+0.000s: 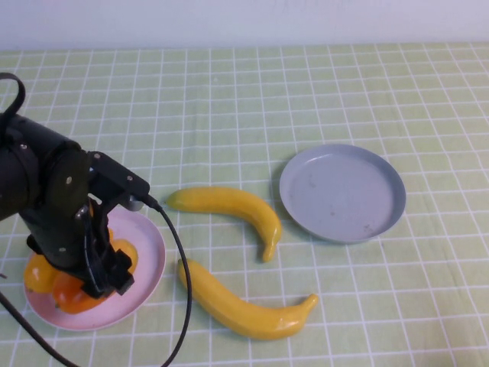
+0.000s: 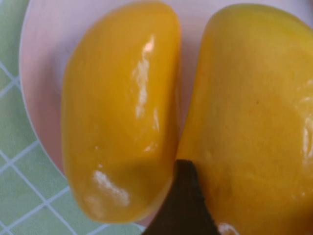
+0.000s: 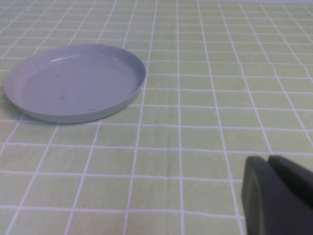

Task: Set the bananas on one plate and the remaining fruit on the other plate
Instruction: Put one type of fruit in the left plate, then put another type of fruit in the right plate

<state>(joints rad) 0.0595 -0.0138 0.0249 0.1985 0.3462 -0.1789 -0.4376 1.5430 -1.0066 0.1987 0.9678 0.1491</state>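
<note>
Over the pale pink plate point(image 1: 150, 243) at the table's near left hung the left gripper point(image 1: 103, 271), jaws parted, one dark fingertip point(image 2: 183, 205) between two glossy mango-like fruits point(image 2: 120, 110), gripping one of them as far as could be told. Both fruits lying side by side on that pink plate. Just beside it, on the green checked cloth point(image 1: 229, 99), two yellow bananas point(image 1: 229, 208), apart from each other. Farther right, the grey-blue plate point(image 1: 341, 193), holding nothing. Beyond it, low over the cloth, the right gripper point(image 3: 279, 196), clenched on nothing.
</note>
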